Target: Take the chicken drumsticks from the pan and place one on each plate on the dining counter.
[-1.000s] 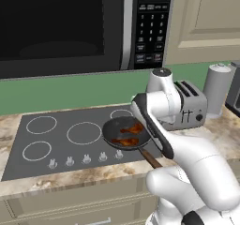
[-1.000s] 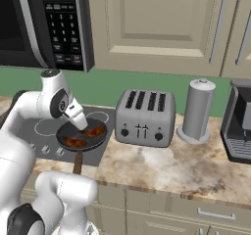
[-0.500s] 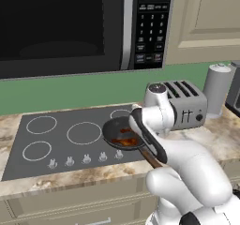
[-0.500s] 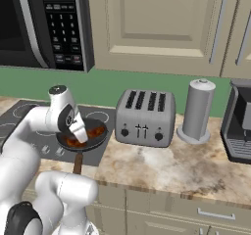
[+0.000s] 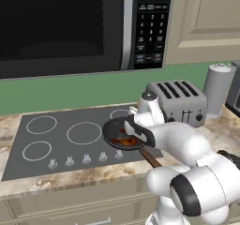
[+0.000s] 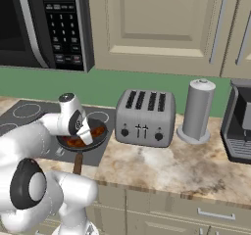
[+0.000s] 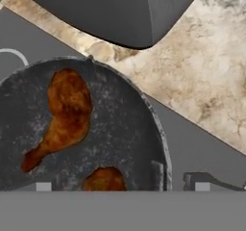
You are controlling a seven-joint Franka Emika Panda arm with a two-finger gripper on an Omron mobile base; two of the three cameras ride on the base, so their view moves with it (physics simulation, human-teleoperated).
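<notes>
A simulated kitchen with a green back wall, cream cabinets above and a black microwave (image 5: 70,27) hung over a grey glass cooktop (image 5: 61,142) set into a marbled stone bench (image 6: 181,168); the white arm bends low over the cooktop's near right corner, and the hand (image 7: 122,186) hangs close above the pan (image 7: 129,143), pointing down into it; its two small dark fingertips (image 7: 43,186) stand wide apart, one over the pan's floor and the other outside the rim over the cooktop, with a drumstick's top between them.

The pan is round and black, sitting on the cooktop directly beneath the hand, its brown wooden handle (image 5: 151,158) running back toward the robot's base; both chicken drumsticks lie in it; one drumstick (image 7: 62,121) lies whole in the hand view, ahead of the fingertips, thick end farther from the hand and thin bone end angled back toward one fingertip; the second drumstick (image 7: 104,179) sits just ahead of the hand, between the two fingertips, only its rounded top showing; whether the tips touch it cannot be told.

Beyond the pan, on the bench, stands a silver four-slot toaster (image 6: 144,116); further along is a grey cylindrical canister (image 6: 197,110), then a dark coffee machine (image 6: 238,124) at the frame's edge.
</notes>
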